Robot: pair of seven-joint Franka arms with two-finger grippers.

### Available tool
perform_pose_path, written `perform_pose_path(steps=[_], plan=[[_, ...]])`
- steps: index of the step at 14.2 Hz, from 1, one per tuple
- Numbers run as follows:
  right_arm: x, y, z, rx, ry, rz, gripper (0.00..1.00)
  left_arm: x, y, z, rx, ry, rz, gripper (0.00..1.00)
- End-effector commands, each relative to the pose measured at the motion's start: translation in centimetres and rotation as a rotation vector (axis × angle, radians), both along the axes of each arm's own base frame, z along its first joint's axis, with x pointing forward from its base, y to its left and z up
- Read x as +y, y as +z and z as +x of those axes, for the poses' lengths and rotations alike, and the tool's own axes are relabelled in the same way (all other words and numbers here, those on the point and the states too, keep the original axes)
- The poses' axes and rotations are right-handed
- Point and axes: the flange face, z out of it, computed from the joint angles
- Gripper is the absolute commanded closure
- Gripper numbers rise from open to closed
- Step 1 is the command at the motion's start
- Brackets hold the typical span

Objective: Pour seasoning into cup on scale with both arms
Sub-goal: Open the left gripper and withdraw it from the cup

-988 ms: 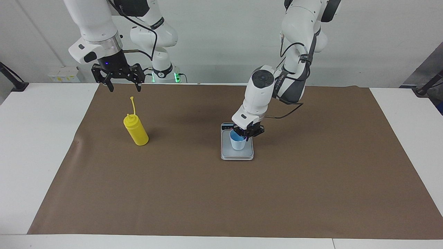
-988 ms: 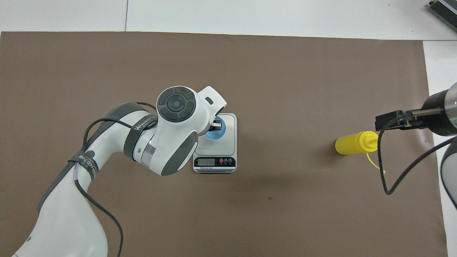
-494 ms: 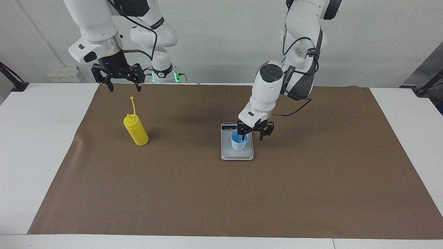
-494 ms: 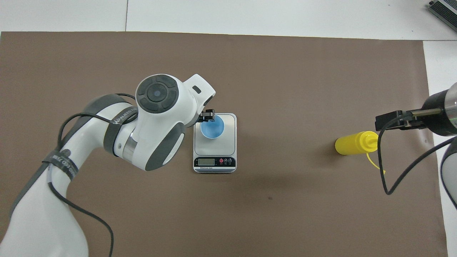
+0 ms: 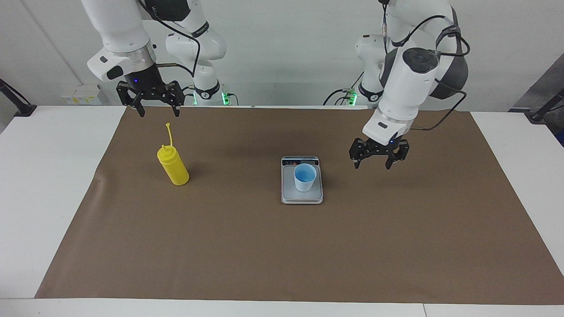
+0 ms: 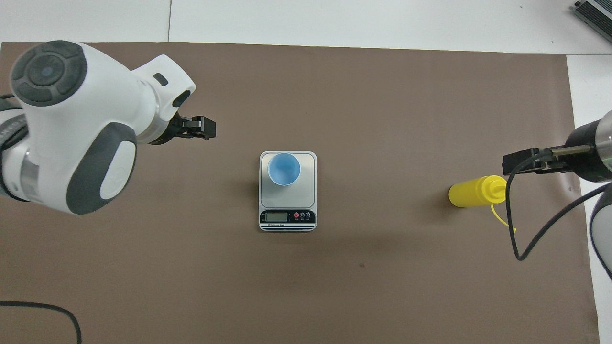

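Observation:
The light blue cup (image 5: 305, 177) stands upright on the silver-grey scale (image 5: 302, 197), also seen in the overhead view as the cup (image 6: 284, 169) on the scale (image 6: 287, 197). The yellow seasoning bottle (image 5: 174, 167) stands on the mat toward the right arm's end, cap strap sticking up; it shows in the overhead view too (image 6: 471, 191). My left gripper (image 5: 372, 165) (image 6: 203, 128) is open and empty, raised over the mat beside the scale. My right gripper (image 5: 159, 113) is open and empty, raised over the mat by the bottle's nozzle (image 6: 520, 163).
A brown mat (image 5: 282, 246) covers most of the white table (image 5: 48, 176). The scale's dark display strip (image 6: 287, 217) is on its edge nearest the robots. A black cable (image 6: 514, 224) hangs from the right arm beside the bottle.
My left gripper let go of the cup, opened, rose and swung away toward the left arm's end. The cup stays on the scale. The right arm has not moved.

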Motion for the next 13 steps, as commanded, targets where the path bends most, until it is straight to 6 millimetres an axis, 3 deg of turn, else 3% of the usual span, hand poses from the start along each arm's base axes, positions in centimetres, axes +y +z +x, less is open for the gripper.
perform_pose_path(steps=[1,3,7,10,13], plan=[[-0.2,0.2,-0.6,0.006,-0.012,0.0,0.0,3.7,2.4,-1.0,0.027,-0.026,0.027,0.0],[-0.2,0.2,-0.6,0.006,-0.012,0.0,0.0,6.0,4.4,-2.0,0.033,-0.088,0.04,0.0],[-0.4,0.2,-0.5,0.002,-0.017,0.0,0.0,8.0,7.7,-4.7,0.057,-0.109,0.056,0.0],[-1.3,0.3,-0.4,-0.004,-0.032,0.001,0.0,9.2,9.1,-5.7,0.075,-0.123,0.064,0.0],[-1.3,0.2,-0.4,-0.004,-0.026,0.001,0.0,9.8,8.7,-6.2,0.083,-0.177,0.068,0.0]])
